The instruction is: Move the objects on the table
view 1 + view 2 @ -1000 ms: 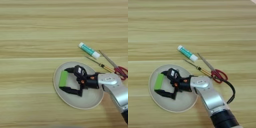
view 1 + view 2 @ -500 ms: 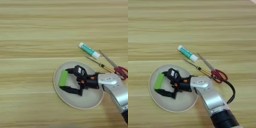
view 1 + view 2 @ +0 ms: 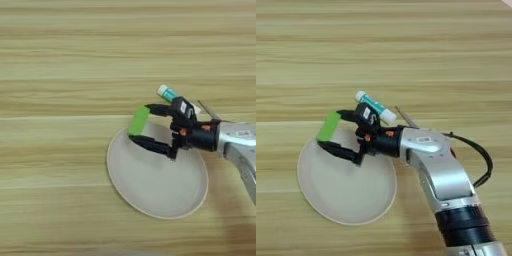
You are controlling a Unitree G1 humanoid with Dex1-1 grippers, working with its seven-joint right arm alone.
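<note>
Right eye view shows the right gripper [image 3: 338, 131] reaching in from the right, its two black fingers clamped on the green block [image 3: 329, 126]. One finger [image 3: 348, 114] runs along the block's far end and the other [image 3: 340, 149] comes in under its near end, so the block sits tilted between them, held at the far rim of the plate [image 3: 316, 200]. In the left eye view the same block [image 3: 138, 120] stands out over the plate's [image 3: 150, 200] upper left edge, and the gripper [image 3: 147, 126] is seen across the plate's far side.

Behind the fingers comes the black wrist with small orange marks, then the silver forearm [image 3: 433, 165], which slants down to the bottom right, where a black cable loops beside it.

Just past the gripper's body lies the white tube [image 3: 374, 106] with its teal label, angled from upper left to lower right, partly hidden by the wrist. Beside it a thin metal shaft [image 3: 406, 118] pokes out from behind the arm; whether it belongs to the screwdriver cannot be told.

The round beige plate is otherwise bare, and it rests on the wooden table [image 3: 381, 45], whose grain runs in long horizontal streaks.
</note>
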